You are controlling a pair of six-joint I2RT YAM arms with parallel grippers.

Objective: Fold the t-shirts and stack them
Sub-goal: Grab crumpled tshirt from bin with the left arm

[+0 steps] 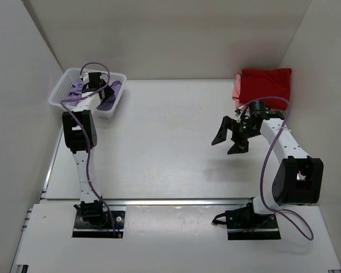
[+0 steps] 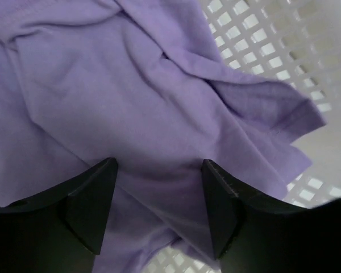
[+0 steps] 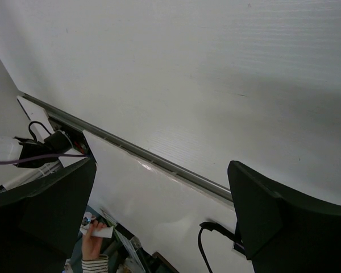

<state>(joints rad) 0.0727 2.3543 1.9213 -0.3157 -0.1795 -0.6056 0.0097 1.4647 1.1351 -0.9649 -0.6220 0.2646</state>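
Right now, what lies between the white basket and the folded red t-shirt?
Nothing. The top external view shows only bare table between the basket and the red t-shirt along the far side.

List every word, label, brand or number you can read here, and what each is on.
None can be read in any view.
Lavender t-shirt, red t-shirt, white basket: no print or tag shows.
White slip low in the right wrist view: too small to read.
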